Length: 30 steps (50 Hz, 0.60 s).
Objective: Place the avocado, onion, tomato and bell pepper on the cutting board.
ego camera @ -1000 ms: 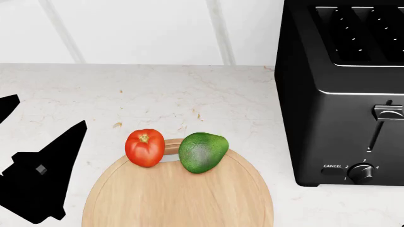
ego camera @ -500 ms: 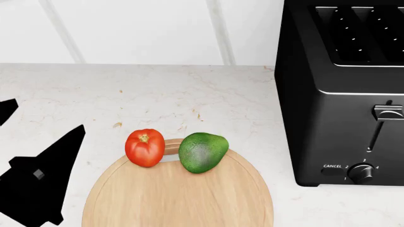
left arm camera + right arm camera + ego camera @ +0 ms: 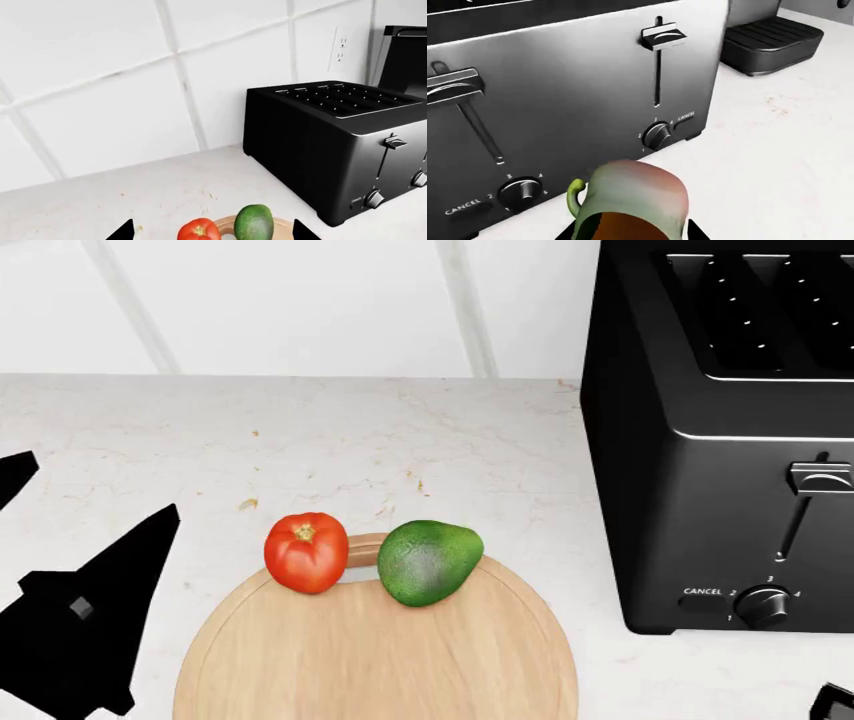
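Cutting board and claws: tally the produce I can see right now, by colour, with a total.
Red: 1, tomato, on the cutting board.
Green: 1, avocado, on the board.
Grey-green with red blush: 1, bell pepper, at the right claw.
Total: 3. No onion in view.

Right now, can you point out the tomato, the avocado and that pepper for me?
tomato (image 3: 306, 552), head view, middle of its red side.
avocado (image 3: 427, 562), head view, centre of its green skin.
bell pepper (image 3: 630, 197), right wrist view, its blushed upper body.
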### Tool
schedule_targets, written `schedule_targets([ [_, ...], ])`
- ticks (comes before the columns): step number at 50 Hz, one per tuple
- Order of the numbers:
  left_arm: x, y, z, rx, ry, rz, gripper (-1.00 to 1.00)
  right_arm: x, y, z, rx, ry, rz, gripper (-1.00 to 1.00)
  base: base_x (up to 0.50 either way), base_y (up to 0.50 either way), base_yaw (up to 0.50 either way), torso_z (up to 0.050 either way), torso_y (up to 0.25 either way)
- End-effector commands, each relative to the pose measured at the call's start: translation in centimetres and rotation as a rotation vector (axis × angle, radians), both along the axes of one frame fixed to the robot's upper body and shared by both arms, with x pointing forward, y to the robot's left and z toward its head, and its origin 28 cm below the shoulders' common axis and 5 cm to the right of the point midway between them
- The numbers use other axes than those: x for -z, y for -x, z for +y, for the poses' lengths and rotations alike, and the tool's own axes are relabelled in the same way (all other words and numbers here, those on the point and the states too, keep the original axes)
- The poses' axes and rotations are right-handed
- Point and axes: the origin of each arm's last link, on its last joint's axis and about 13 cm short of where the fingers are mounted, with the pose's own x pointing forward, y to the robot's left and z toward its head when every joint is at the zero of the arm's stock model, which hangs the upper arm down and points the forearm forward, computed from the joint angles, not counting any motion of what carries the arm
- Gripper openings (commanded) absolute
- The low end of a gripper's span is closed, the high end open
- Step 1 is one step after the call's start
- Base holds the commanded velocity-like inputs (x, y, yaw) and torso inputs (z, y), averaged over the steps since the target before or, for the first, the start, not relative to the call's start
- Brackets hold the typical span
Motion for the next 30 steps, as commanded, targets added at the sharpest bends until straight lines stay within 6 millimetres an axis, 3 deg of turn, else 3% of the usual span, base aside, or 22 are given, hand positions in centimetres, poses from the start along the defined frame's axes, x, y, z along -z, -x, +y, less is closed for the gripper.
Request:
schedule_targets([
  [1,-0.1,-0.5,-0.3,0.001,0.035,-0.03,1.0,-7.1,3.3,2.7,-0.153,0.138,-0.184,-1.0,0.0,0.0,0.0,0.0,0.0],
  [7,0.2,-1.2,-0.7,-0.004,0.049,-0.045,1.0,-9.4,5.7,4.7,-0.29,0.171,-0.208,-1.0,0.0,0.0,0.0,0.0,0.0],
  [16,0.6,-2.3,-1.3,-0.006,0.065,-0.054,1.0,-9.7,7.9,6.1,-0.45,0.151,-0.208,-1.0,0.0,0.0,0.0,0.0,0.0],
  [21,0.5,-2.3,-1.1,-0.012,0.067,-0.056,1.0,-9.2,8.2,6.4,-0.579,0.148,-0.209,-1.0,0.0,0.0,0.0,0.0,0.0],
  [22,0.5,-2.3,-1.1,-0.014,0.067,-0.058,1.0,-8.4,7.8,5.9,-0.519,0.029,-0.056,-1.0,0.0,0.0,0.0,0.0,0.0],
  [24,0.4,-2.3,-1.0,-0.02,0.071,-0.061,1.0,-8.2,7.1,6.0,-0.644,0.154,-0.213,-1.0,0.0,0.0,0.0,0.0,0.0],
  [25,0.3,-2.2,-0.9,-0.024,0.075,-0.065,1.0,-7.5,6.1,5.4,-0.538,0.006,-0.054,-1.0,0.0,0.0,0.0,0.0,0.0],
  [26,0.3,-2.1,-0.9,-0.027,0.077,-0.066,1.0,-6.1,5.7,6.1,-0.533,0.044,0.009,-1.0,0.0,0.0,0.0,0.0,0.0],
  [27,0.3,-2.1,-0.8,-0.032,0.079,-0.067,1.0,-6.1,5.4,7.7,-0.584,-0.05,0.069,-1.0,0.0,0.0,0.0,0.0,0.0],
  [30,0.2,-1.8,-0.6,-0.044,0.087,-0.069,1.0,-7.8,3.9,10.3,-0.777,0.071,-0.02,-1.0,0.0,0.0,0.0,0.0,0.0],
])
